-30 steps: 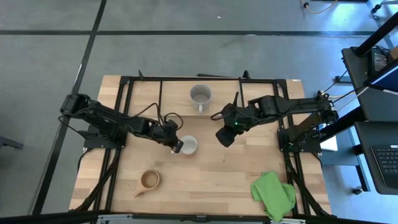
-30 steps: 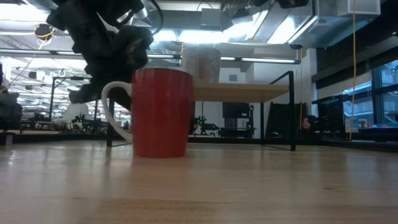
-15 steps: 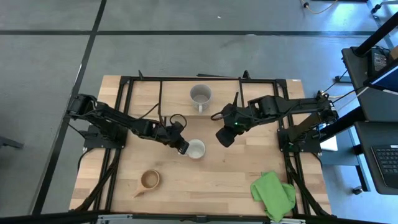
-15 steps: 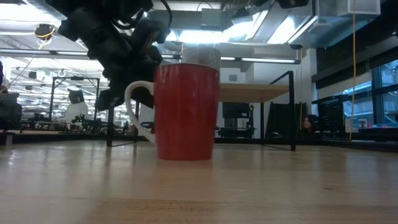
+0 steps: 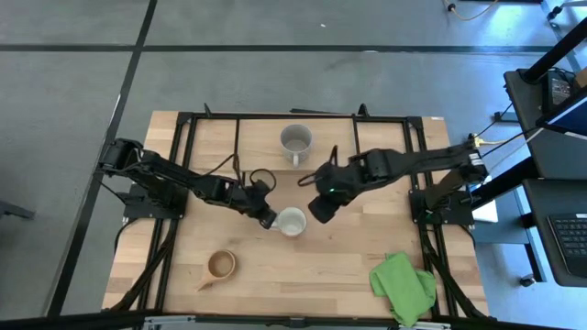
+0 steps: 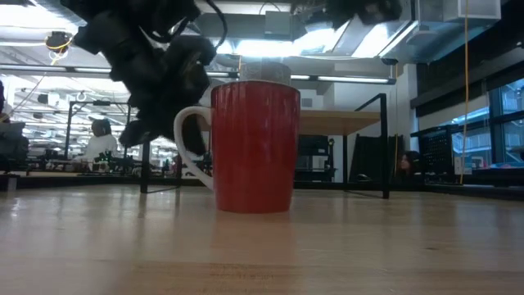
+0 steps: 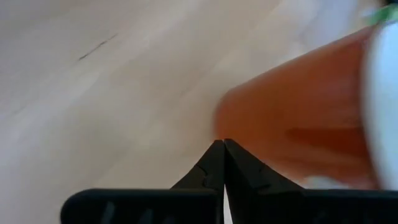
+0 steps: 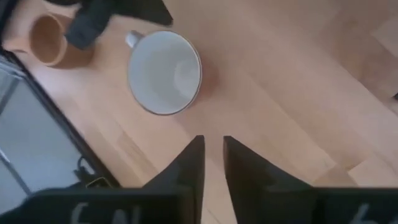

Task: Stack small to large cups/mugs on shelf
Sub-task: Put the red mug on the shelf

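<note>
The red mug (image 5: 291, 221), cream inside, stands upright on the tabletop at mid-table; in the low view the red mug (image 6: 254, 147) shows its white handle (image 6: 187, 147) on the left. My left gripper (image 5: 267, 218) is shut at the handle side. My right gripper (image 5: 321, 209) hangs above the table just right of the mug, pointing down; the right wrist view shows my right gripper (image 8: 213, 149) with a narrow gap and nothing in it. The grey mug (image 5: 295, 140) stands on the shelf (image 5: 326, 137). The tan wooden cup (image 5: 221, 266) sits near the front left. My left gripper touches the red mug with its shut fingertips (image 7: 221, 146) against the lower red wall (image 7: 249, 134), beside the handle. The fingers slant down from the table's left. Whether they reach through the handle loop I cannot tell. The mug stands upright on its base.
A green cloth (image 5: 404, 286) lies at the front right corner. Black frame bars (image 5: 275, 115) run around the shelf at the far side. Bare wood lies between the mug and the front edge.
My left gripper, still shut, has moved toward the table's right and slightly nearer, and the red mug has slid upright along the table with it. My right gripper has come down and toward the mug.
</note>
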Controlling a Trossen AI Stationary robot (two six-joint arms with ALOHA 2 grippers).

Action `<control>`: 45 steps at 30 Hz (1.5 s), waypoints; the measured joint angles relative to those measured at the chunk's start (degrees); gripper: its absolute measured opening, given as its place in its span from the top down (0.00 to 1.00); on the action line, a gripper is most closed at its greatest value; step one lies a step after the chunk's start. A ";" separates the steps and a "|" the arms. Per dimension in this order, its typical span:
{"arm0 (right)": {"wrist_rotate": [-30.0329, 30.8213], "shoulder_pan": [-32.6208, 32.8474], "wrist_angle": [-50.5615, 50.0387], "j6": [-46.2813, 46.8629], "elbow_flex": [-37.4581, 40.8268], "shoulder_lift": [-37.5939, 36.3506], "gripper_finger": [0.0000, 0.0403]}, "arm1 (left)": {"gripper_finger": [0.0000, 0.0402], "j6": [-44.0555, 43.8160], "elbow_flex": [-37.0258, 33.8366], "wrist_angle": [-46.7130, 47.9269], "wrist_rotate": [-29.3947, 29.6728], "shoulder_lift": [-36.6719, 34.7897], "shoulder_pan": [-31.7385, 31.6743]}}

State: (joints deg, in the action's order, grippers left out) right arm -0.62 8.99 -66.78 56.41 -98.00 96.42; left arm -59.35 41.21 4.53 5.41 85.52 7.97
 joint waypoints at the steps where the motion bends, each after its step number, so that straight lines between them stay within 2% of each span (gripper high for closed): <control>1: -0.01 0.00 0.18 -0.21 0.00 0.90 0.83 | 1.00 0.00 0.00 1.53 0.02 -0.03 0.00; 7: -0.02 -0.02 0.69 -1.21 0.02 4.57 0.68 | 1.00 -0.09 0.00 9.83 0.12 -2.14 0.29; 11: 0.01 -0.02 0.83 -0.98 0.02 5.40 0.55 | 1.00 -0.13 0.00 16.24 2.90 -6.50 0.33; 15: 0.40 0.15 1.14 1.79 0.02 5.82 0.45 | 1.00 -0.18 0.00 22.54 5.98 -11.53 0.33; 18: 2.97 1.25 2.06 5.67 0.02 5.76 0.41 | 1.00 -0.33 0.02 26.53 7.55 -14.64 0.33; 23: 10.33 5.03 3.86 15.50 0.02 5.75 0.41 | 1.00 -0.40 0.02 32.46 8.98 -16.99 0.65; 28: 16.23 9.46 3.95 25.63 0.02 5.76 0.42 | 1.00 0.95 0.02 34.17 10.12 -17.07 2.11; 34: 18.90 13.68 1.84 32.12 0.07 6.45 0.42 | 1.00 -3.10 0.02 34.11 10.04 -17.07 3.84; 38: 20.02 14.25 2.42 34.06 3.34 6.68 0.42 | 1.00 -6.49 0.02 34.52 9.81 -17.05 4.66; 41: 19.55 14.46 8.83 34.57 6.98 6.74 0.42 | 1.00 -10.35 0.02 36.54 8.72 -17.05 5.53; 45: 19.94 14.59 16.46 34.85 8.93 6.77 0.42 | 1.00 -11.07 0.02 39.08 8.62 -17.05 7.49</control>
State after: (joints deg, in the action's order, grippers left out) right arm 19.31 23.59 -50.32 91.26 -89.07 103.19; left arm -70.42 41.23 43.61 14.03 68.47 15.46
